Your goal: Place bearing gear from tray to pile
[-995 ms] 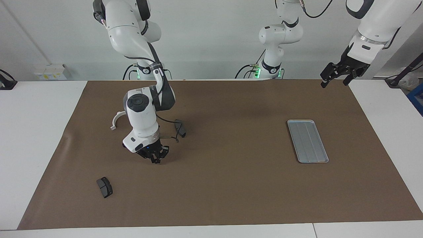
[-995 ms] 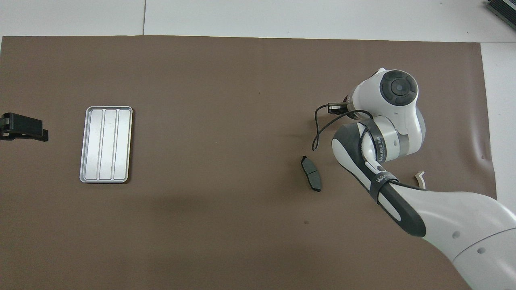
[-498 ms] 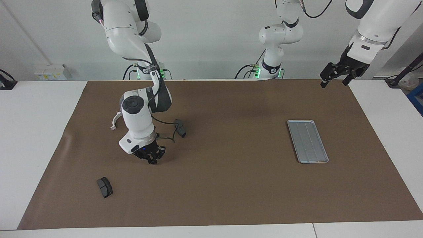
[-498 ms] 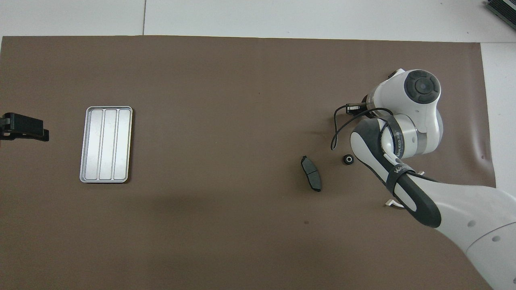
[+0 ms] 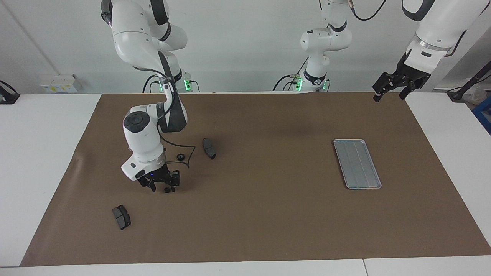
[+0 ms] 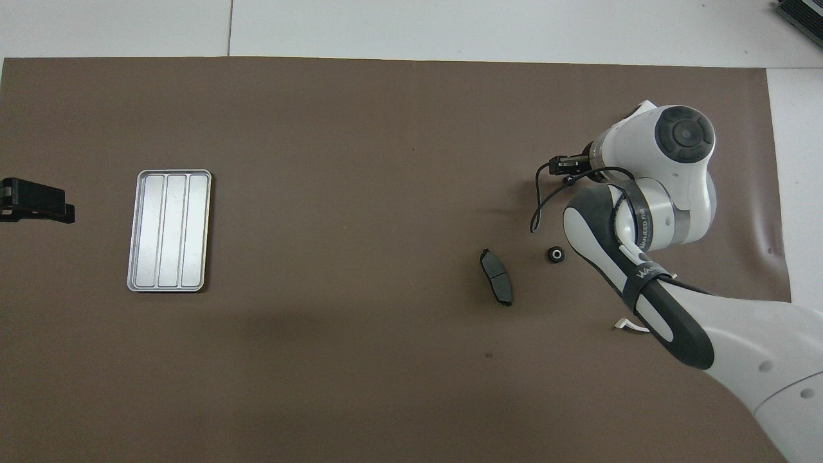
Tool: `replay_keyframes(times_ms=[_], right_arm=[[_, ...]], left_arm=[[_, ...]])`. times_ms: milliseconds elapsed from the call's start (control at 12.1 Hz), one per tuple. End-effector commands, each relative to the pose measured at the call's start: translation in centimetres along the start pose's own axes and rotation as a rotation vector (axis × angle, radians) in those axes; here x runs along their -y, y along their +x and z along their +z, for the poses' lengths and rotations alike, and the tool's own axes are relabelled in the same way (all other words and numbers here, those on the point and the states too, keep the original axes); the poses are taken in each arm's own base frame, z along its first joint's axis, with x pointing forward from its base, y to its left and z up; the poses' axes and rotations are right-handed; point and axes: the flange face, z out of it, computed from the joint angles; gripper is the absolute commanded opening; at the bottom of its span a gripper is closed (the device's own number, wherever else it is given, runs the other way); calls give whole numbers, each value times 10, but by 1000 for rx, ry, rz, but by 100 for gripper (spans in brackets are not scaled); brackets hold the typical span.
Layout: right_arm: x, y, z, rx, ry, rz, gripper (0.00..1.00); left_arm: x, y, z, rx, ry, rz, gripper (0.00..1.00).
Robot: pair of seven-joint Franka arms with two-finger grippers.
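1. Since a second ago, the right gripper (image 5: pixel 163 188) has been shifted toward the right arm's end of the table and its fingers have been spread from shut to wide apart. A bearing gear (image 5: pixel 180 156) (image 6: pixel 555 254), covered by the arm before, has been brought into view.
2. Nothing is gripped by the right gripper, which is held low over the brown mat (image 5: pixel 268 214). A small dark round part (image 5: pixel 167 189) is seen on the mat between its fingertips. Whether it is touched cannot be told.
3. The bearing gear lies on the mat, nearer to the robots than that part.
4. A brake pad (image 5: pixel 209 148) (image 6: pixel 496 286) lies near the bearing gear, toward the left arm's end.
5. A second brake pad (image 5: pixel 121 217) lies farther from the robots.
6. A sliver of a white bracket (image 6: pixel 627 326) is seen beside the right arm.
7. The tray (image 5: pixel 356 163) (image 6: pixel 169 230) lies well apart, toward the left arm's end.
8. The left gripper (image 5: pixel 388 97) (image 6: pixel 35 204) waits with fingers spread and nothing held, raised over the mat's edge.
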Motion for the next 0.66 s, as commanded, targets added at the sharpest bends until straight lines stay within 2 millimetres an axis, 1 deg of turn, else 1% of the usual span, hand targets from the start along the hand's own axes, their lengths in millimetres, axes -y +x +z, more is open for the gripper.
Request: replay_keyframes(times_ms=[0, 83, 249, 332, 415, 498, 581], right_arm=[[-23, -6, -64, 0, 0, 31, 100], [-27, -10, -85, 5, -6, 37, 100], [-29, -19, -128, 21, -16, 40, 100], [-31, -25, -148, 32, -21, 42, 100], [-31, -31, -165, 59, -28, 41, 100], [-28, -36, -178, 86, -31, 37, 100], [-28, -40, -192, 89, -33, 37, 100]], left_arm=[[1, 1, -4, -21, 13, 10, 100], [1, 3, -3, -27, 11, 10, 100], [1, 6, 0, -32, 10, 10, 100], [2, 10, 7, -20, 12, 8, 100], [-1, 13, 4, -27, 10, 15, 100], [-1, 24, 4, -18, 9, 13, 100], [-2, 31, -6, -38, 8, 15, 100]])
